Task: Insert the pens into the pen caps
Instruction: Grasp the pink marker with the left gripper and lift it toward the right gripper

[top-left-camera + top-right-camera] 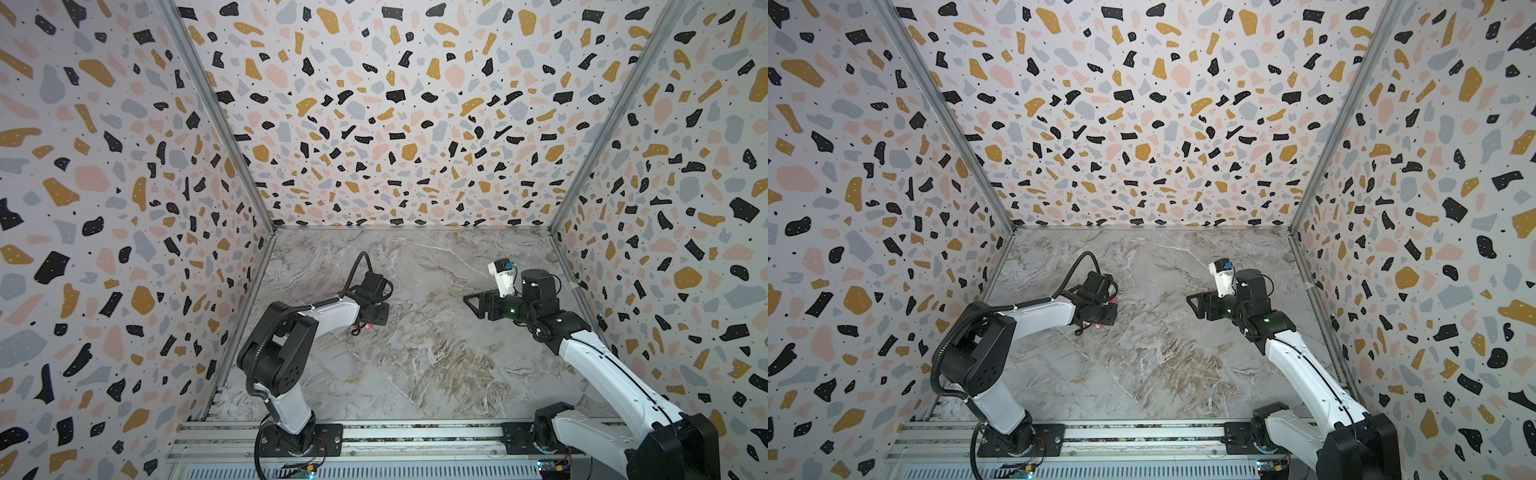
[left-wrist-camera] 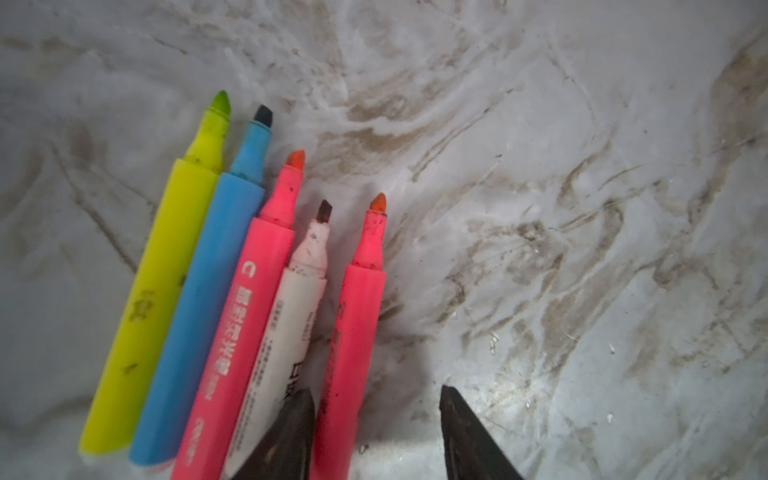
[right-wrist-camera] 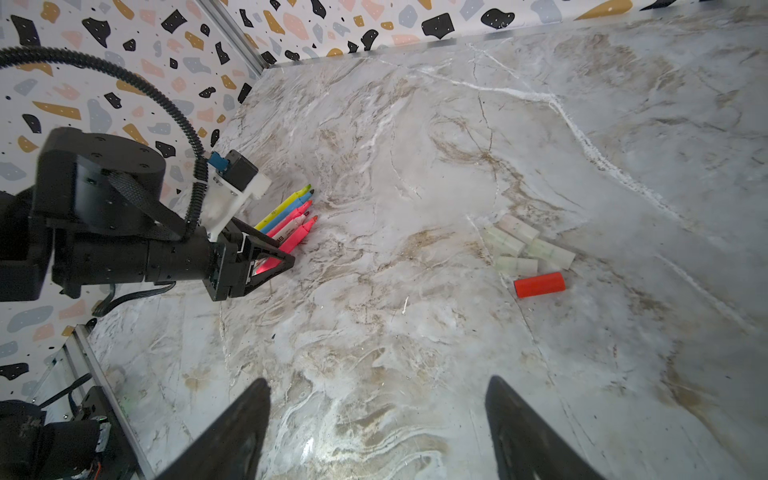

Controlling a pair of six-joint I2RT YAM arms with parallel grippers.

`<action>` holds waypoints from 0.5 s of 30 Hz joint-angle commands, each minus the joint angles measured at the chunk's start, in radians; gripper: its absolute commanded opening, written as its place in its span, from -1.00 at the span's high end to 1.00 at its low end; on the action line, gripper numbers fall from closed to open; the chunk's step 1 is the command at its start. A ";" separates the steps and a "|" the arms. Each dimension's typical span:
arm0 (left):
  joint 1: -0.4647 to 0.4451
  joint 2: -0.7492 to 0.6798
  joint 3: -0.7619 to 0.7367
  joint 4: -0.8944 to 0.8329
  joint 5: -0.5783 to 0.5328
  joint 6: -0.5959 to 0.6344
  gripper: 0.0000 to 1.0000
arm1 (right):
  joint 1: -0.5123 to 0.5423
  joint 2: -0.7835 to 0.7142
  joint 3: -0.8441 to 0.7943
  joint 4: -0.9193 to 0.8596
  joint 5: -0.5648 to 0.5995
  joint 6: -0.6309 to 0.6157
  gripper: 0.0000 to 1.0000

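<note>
pens [image 2: 253, 299] lay side by side under left gripper [image 2: 374, 388], left of centre in both top views | its jaws stood apart, straddling outer pink pen [image 2: 355, 332] — not clamped | right gripper [image 3: 378, 379] apart, empty | caps [image 3: 539, 284] lay well apart | pens likely light, stiff, slick — hold mid-barrel

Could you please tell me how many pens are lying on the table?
5, side by side: yellow pen, blue pen, inner pink pen, white pen, outer pink pen. None seems hidden.

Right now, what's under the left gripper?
The outer pink pen lies between the left gripper's open jaws, on the table. One finger covers the white pen's lower body, hiding its tail.
</note>
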 commanded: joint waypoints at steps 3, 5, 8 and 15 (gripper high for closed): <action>-0.046 0.036 0.041 -0.042 0.006 0.028 0.25 | 0.005 -0.037 -0.005 0.011 0.021 0.013 -0.62; -0.075 0.047 0.044 -0.048 0.008 0.035 0.34 | 0.005 -0.040 -0.006 0.011 0.024 0.015 -0.61; -0.115 0.067 0.052 -0.065 0.022 0.057 0.57 | 0.005 -0.047 -0.007 0.011 0.033 0.017 -0.61; -0.138 0.028 0.012 -0.020 0.078 0.076 0.87 | 0.005 -0.064 -0.014 0.015 0.056 0.020 -0.61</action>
